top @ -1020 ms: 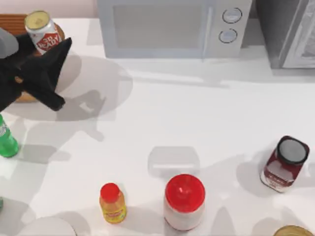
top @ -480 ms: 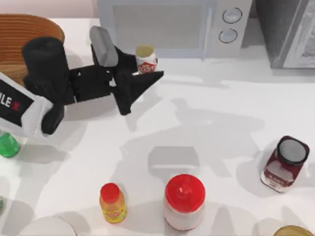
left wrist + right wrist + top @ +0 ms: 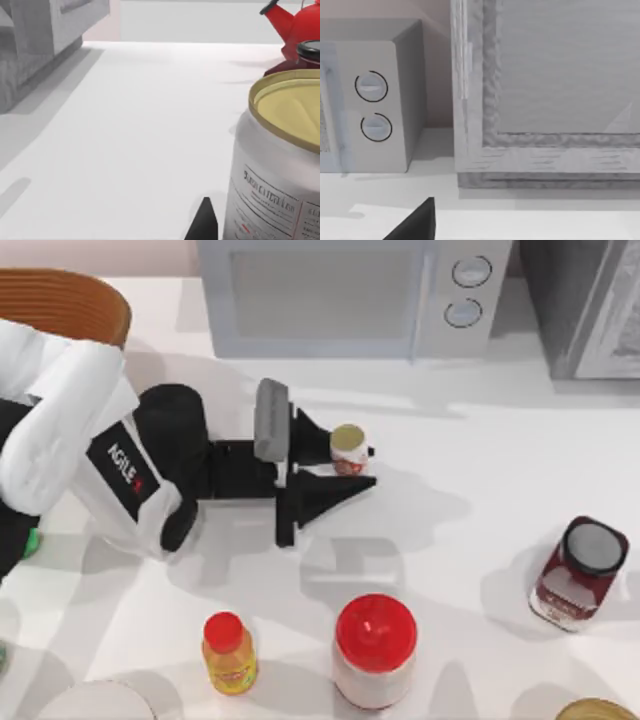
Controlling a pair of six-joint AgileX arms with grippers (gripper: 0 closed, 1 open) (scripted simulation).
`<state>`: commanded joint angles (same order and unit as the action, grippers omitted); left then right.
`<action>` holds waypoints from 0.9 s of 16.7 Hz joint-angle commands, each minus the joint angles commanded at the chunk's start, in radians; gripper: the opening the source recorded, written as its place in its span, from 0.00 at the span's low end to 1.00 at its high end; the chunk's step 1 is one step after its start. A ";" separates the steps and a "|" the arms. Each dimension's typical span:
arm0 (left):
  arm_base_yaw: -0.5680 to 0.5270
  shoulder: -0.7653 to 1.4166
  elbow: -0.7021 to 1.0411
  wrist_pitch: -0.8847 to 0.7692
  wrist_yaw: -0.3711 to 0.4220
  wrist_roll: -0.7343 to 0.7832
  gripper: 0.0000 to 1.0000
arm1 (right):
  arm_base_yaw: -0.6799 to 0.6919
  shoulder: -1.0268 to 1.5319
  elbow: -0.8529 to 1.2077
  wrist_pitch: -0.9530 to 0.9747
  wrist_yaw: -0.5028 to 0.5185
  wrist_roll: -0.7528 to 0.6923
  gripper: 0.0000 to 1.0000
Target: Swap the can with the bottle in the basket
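The can (image 3: pixel 348 448) is small and white, with red marks and a dull gold top. My left gripper (image 3: pixel 356 466) is shut on it over the middle of the table, below the microwave. The left wrist view shows the can (image 3: pixel 280 165) close up beside one black fingertip (image 3: pixel 204 222). The wicker basket (image 3: pixel 62 302) stands at the back left corner. Of the green bottle (image 3: pixel 33 541) a sliver shows at the left edge, the rest hidden under my left arm. A dark part of my right gripper (image 3: pixel 415 224) faces the microwave and a grey cabinet.
A microwave (image 3: pixel 340 295) and a grey cabinet (image 3: pixel 590 305) line the back. Along the front stand a yellow bottle with a red cap (image 3: pixel 228 652), a white jar with a red lid (image 3: pixel 375 650) and a dark red jar (image 3: pixel 578 572). A red kettle (image 3: pixel 295 25) stands farther off.
My left arm has carried the can away from the basket, first rightward along the back, then toward the table's middle. The arm now covers most of the green bottle.
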<state>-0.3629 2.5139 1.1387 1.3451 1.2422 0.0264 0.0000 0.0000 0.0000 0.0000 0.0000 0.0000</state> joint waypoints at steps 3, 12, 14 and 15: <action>-0.003 0.021 0.012 0.014 0.011 0.001 0.00 | 0.000 0.000 0.000 0.000 0.000 0.000 1.00; -0.003 0.021 0.012 0.014 0.011 0.001 0.45 | 0.000 0.000 0.000 0.000 0.000 0.000 1.00; -0.003 0.021 0.012 0.014 0.011 0.001 0.60 | 0.000 0.000 0.000 0.000 0.000 0.000 1.00; -0.003 0.021 0.012 0.014 0.011 0.001 0.68 | 0.000 0.000 0.000 0.000 0.000 0.000 1.00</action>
<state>-0.3662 2.5352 1.1504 1.3587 1.2535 0.0278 0.0000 0.0000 0.0000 0.0000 0.0000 0.0000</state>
